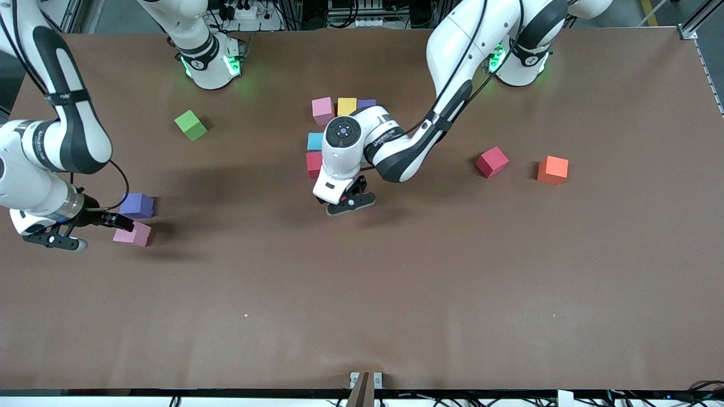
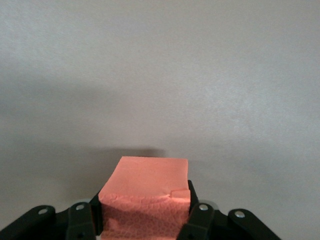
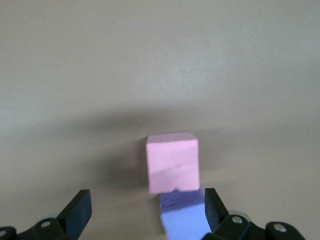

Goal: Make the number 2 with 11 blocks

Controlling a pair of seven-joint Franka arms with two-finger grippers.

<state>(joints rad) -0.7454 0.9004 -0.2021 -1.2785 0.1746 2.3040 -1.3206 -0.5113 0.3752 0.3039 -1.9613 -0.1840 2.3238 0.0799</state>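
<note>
Matte foam-like cubes are seen; the salmon cube (image 2: 147,192) shows a rough, crackled face. Table cover (image 1: 396,294) looks matte brown, arm shells (image 1: 452,51) glossy white plastic.

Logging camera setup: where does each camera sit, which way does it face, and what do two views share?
Front view: high across the table, facing the bases; both arms show, left gripper by the started number 2, right gripper at the right arm's end.
Left wrist view: on that wrist, looking past its jaws, shut on a salmon cube, at the table.
Right wrist view: on that wrist, looking past open jaws at a pink cube and a purple cube.
Shared: front and right wrist views both show that pair.
</note>
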